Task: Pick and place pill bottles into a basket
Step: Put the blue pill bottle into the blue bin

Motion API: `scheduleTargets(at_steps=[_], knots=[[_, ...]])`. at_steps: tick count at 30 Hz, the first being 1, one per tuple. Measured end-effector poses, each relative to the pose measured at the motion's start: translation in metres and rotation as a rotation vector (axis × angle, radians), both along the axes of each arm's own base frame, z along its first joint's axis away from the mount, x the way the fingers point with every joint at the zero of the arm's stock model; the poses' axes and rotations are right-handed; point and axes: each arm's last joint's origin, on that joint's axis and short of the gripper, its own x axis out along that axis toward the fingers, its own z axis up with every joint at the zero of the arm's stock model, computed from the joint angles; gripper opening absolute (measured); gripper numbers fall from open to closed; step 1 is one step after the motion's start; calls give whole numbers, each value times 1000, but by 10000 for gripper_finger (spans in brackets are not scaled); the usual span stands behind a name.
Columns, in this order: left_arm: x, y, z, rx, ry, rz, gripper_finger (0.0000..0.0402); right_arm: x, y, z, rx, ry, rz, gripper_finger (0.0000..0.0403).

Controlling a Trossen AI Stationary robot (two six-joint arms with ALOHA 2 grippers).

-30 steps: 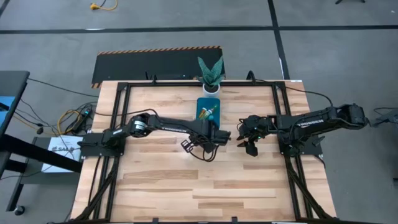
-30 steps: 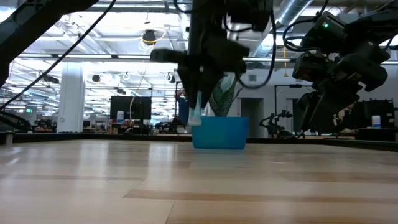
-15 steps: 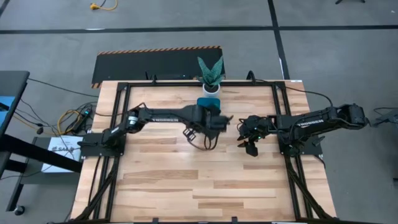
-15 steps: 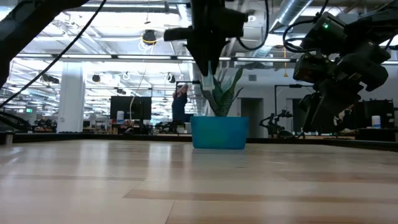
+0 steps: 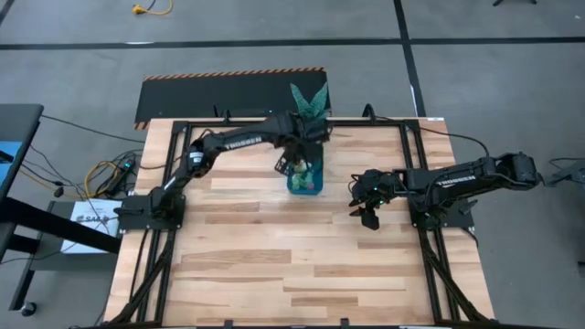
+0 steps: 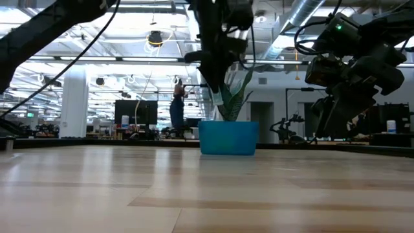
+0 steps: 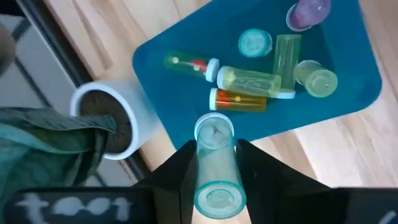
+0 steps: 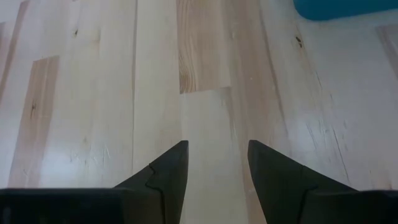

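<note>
While the left hand (image 7: 214, 168) hangs over the teal basket (image 7: 348, 93), a pale green pill bottle (image 7: 214, 165) sits clamped between its fingers.

Seven more bottles (image 7: 249, 79) lie loose inside the basket, which stands on the wooden counter (image 5: 274, 265) just beside a white plant pot (image 7: 102, 118). Well apart, the right hand (image 5: 366, 212) hovers above bare boards with its fingers spread and nothing between them.

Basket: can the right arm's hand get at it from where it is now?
Probably yes. The right hand hangs open over bare wood beside the basket, with nothing lying between. But the left hand, holding a pill bottle, sits above the basket, so they could clash.
</note>
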Motion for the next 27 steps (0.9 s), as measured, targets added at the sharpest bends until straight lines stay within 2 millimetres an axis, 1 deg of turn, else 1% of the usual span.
scheduleTargets(at_steps=[4,7,11,14,17,27], knots=[[-2,19,-9,-48,-17,30,91,0,0,0,-7,-1,5,159],[-4,26,-15,-74,-13,41,91,0,0,0,-9,-1,8,159],[0,26,-31,-79,-4,25,91,0,0,0,-23,-4,25,159],[1,26,-35,-73,-6,3,91,0,0,0,-23,-5,25,159],[3,27,-45,-72,-4,-3,91,0,0,0,-23,-5,25,159],[4,29,-60,-56,-7,-20,91,0,0,0,-23,-5,24,159]])
